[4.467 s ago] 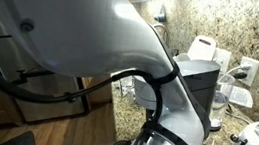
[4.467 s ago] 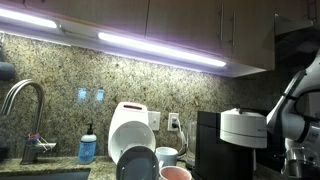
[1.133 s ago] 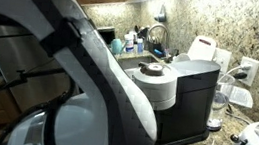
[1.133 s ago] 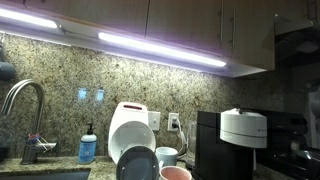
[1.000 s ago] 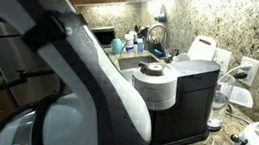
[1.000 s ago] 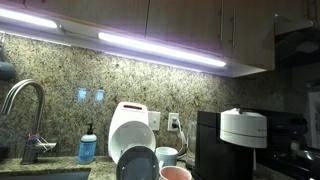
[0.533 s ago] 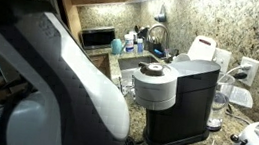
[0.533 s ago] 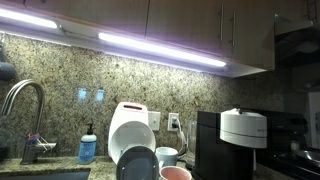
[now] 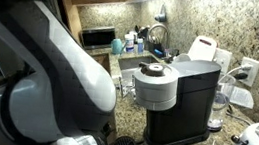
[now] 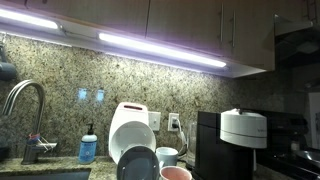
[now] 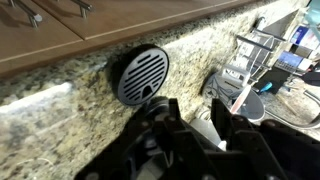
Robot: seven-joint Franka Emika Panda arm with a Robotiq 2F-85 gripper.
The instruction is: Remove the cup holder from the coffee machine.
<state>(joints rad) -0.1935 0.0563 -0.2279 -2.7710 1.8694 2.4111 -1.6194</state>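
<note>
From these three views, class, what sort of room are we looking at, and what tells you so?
Most likely a home kitchen: a sink faucet against a speckled stone backsplash, plates standing on edge, and the coffee machine on the counter under wooden cabinets.

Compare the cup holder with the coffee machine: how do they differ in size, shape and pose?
The cup holder is a small flat round disc; the coffee machine is a tall box. The cup holder has a slotted grille top, the coffee machine a rounded silver-grey head. The cup holder lies on the granite counter, the coffee machine stands upright. Both are mostly black.
</note>
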